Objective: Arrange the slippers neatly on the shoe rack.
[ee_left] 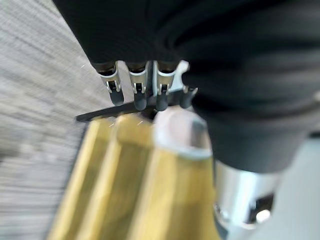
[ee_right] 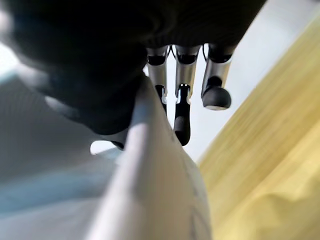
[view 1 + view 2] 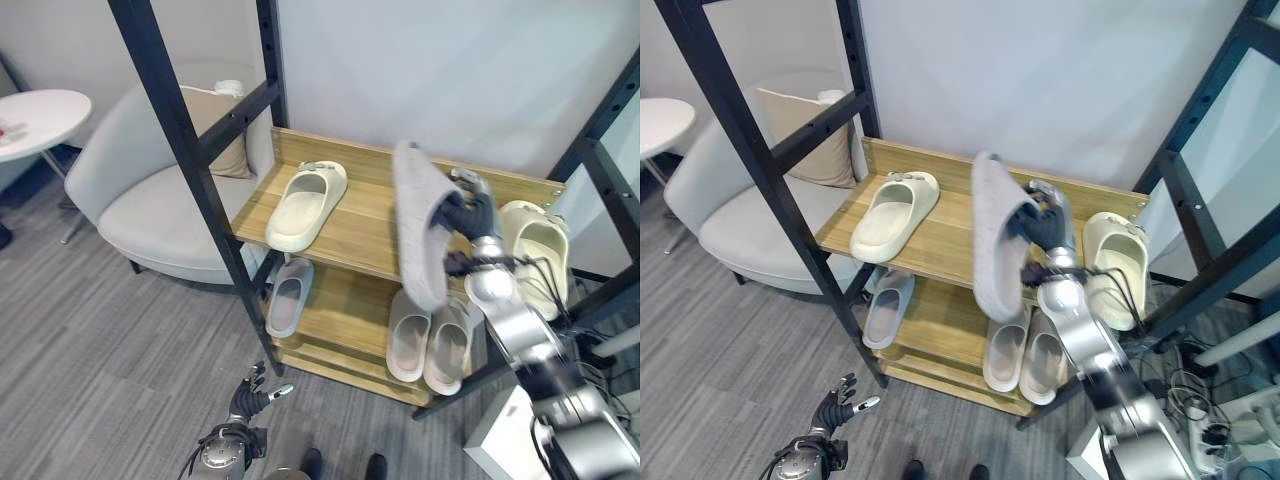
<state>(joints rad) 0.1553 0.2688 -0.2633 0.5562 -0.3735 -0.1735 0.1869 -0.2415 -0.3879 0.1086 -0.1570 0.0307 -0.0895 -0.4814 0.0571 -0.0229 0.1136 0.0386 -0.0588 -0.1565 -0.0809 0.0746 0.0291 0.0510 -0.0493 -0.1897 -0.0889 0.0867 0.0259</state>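
Note:
My right hand is shut on a grey slipper, held on its edge above the middle of the rack's upper wooden shelf. In the right wrist view the slipper's rim runs past my fingers. A cream slipper lies at the left of that shelf and another cream one at its right end. On the lower shelf a grey slipper lies at the left and a pale pair at the right. My left hand hangs well above the floor, open with spread fingers.
Black metal posts frame the rack, one slanting across its left front. A light armchair with a cushion stands to the left, with a round white table beyond it. Grey floor lies in front, and a white wall rises behind the rack.

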